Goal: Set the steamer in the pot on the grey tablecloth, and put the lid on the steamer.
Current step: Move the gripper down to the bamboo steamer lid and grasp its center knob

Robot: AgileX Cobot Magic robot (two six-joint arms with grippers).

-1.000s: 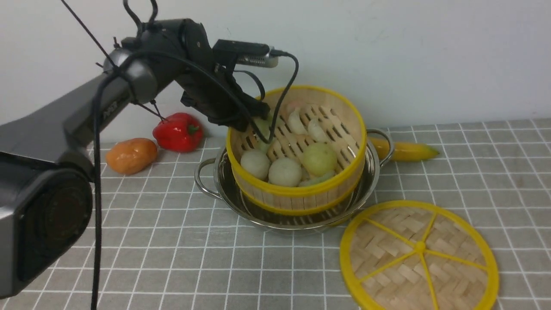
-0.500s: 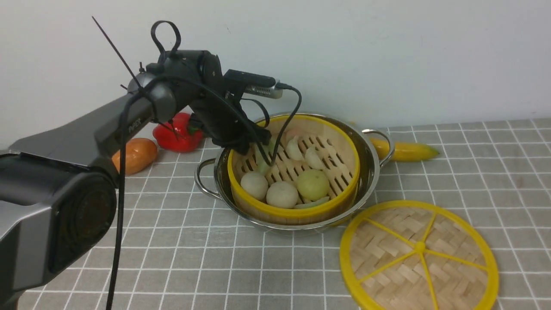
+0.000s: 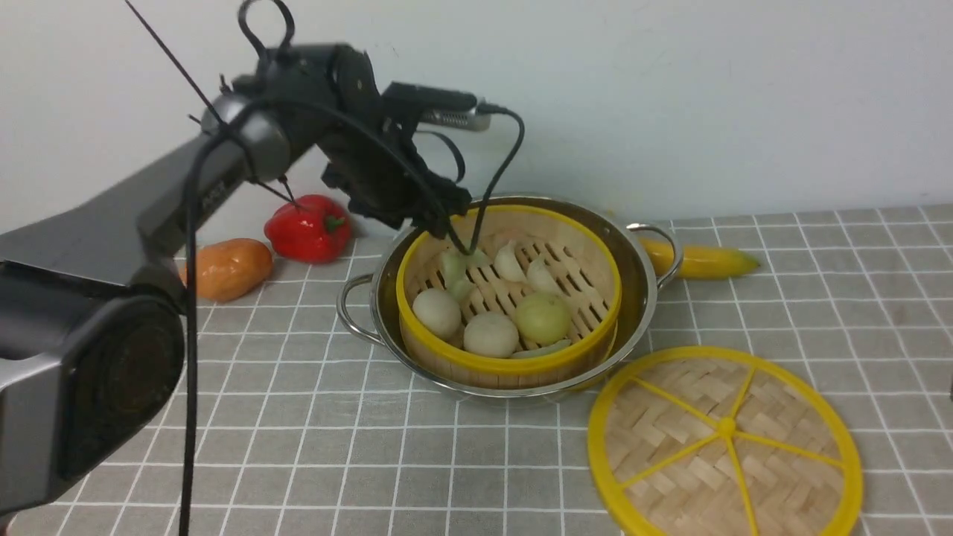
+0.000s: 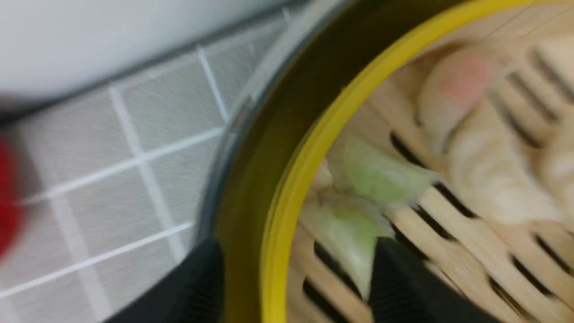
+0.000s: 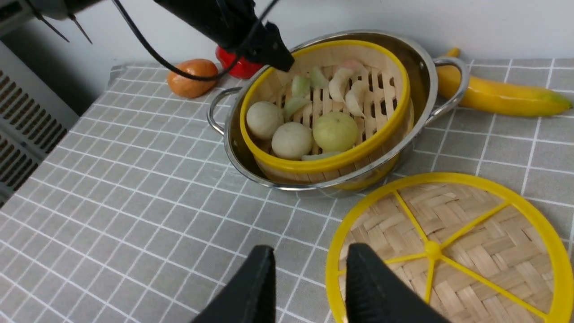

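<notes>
Fingers, left gripper [image 3: 441, 217]: two black fingers [image 4: 403, 287] spread apart, one on either side of the steamer's far-left rim, clamping nothing. The blur hides whether they touch it.
Fingers, right gripper [image 5: 310, 258]: black pair parted with nothing between them, hanging over the grey tablecloth [image 3: 298, 417] at the near edge of the lid [image 3: 726, 439].
Steamer [image 3: 506, 366]: sits level inside the pot [image 3: 639, 283], its yellow top rim just above the steel rim.
Hidden or unclear: pot floor covered by the steamer. Lid cut off by the lower edge of the front view. Banana [image 3: 703, 260] partly behind the right loop handle. Left wrist view smeared, with a red blur at one edge.
Change: a second ago the steamer hung tilted over the pot, held by the left gripper. Half a second ago it was down, with the gripper low on its rim. Now the left arm [image 3: 149, 216] stands higher. Lid, banana, red pepper [image 3: 309, 227] and orange fruit [image 3: 227, 268] unmoved.
Steamer, make: round bamboo wall, yellow bands, slatted wooden floor. Holds round pale buns [image 3: 491, 333] and pale-green dumplings [image 4: 372, 175].
Pot, make: shiny steel, wide and shallow, two loop handles.
Lid, make: flat woven disc, thick yellow rim, five yellow spokes from a hub.
Tablecloth, make: grey cloth with a thin white grid of squares.
</notes>
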